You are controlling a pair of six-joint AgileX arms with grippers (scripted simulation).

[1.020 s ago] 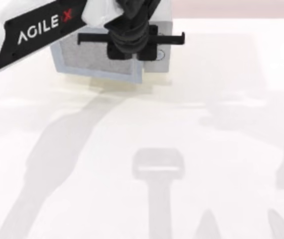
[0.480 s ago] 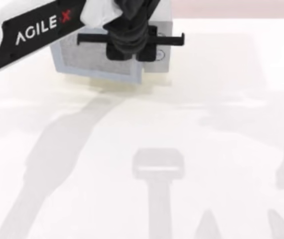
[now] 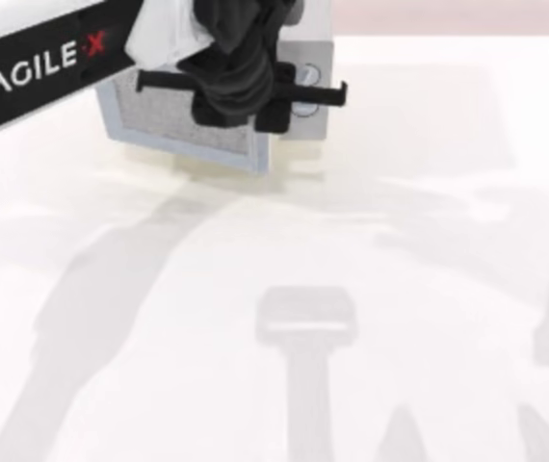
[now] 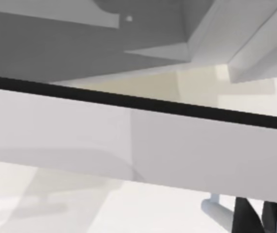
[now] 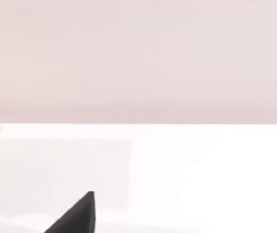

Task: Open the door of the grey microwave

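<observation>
My left gripper [image 3: 255, 120] sits directly over the front of the grey microwave [image 3: 308, 48], at the top view's far edge left of centre, its dark wrist body covering the free right edge of the door [image 3: 173, 120]; whether its fingers are apart or clamped on that edge I cannot tell, since the wrist hides them from above and the left wrist view shows only a sliver of dark finger [image 4: 248, 218] at one corner. Just below the gripper in the top view, the door runs with its long axis left to right and is swung slightly ajar, hinged at its left, its right end standing out from the cabinet toward the near side of the table [image 3: 400, 289]. Just beside the gripper on the right is the narrow control panel with two round knobs [image 3: 305, 79] showing. The door is a flat light-grey panel with a speckled darker-grey mesh window. The left wrist view adds what the top view cannot: it looks along the door's pale face [image 4: 129, 141], topped by a thin black strip, and past it into the shadowed grey cavity [image 4: 80, 48] of the microwave. The right wrist view shows only bare table, a pinkish backdrop and a dark finger tip [image 5: 77, 216]; the right gripper is outside the top view.
</observation>
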